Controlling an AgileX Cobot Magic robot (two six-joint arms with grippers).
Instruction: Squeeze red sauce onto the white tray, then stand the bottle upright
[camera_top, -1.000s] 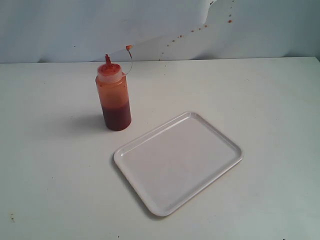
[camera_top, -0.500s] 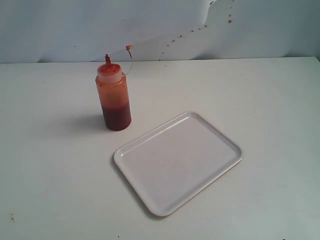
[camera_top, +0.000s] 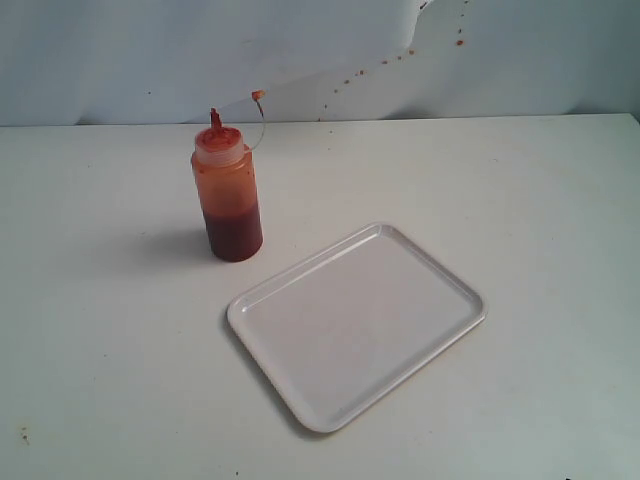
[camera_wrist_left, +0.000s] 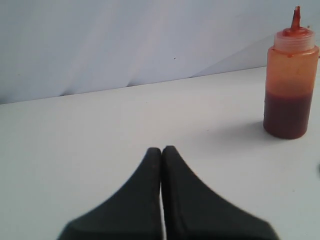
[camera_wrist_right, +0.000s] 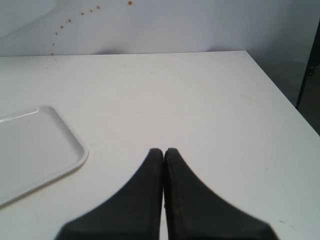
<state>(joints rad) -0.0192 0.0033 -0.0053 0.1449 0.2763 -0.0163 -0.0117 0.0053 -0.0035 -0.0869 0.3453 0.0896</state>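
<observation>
The bottle (camera_top: 227, 195) stands upright on the table, left of centre, its red nozzle up and its small tip cap hanging off on a thin tether (camera_top: 258, 96). Dark red sauce (camera_top: 234, 235) fills its lower part. It also shows in the left wrist view as the bottle (camera_wrist_left: 290, 75), well off from my left gripper (camera_wrist_left: 161, 150), which is shut and holds nothing. The white tray (camera_top: 440, 330) lies flat in the middle of the table, bare. Its corner, the tray (camera_wrist_right: 75, 155), shows in the right wrist view beside my right gripper (camera_wrist_right: 163, 151), also shut and holding nothing. Neither arm shows in the exterior view.
A pale backdrop (camera_top: 300, 60) with small red specks (camera_top: 459, 42) rises behind the white table. The table's right edge (camera_wrist_right: 280, 90) drops off to a dark floor in the right wrist view.
</observation>
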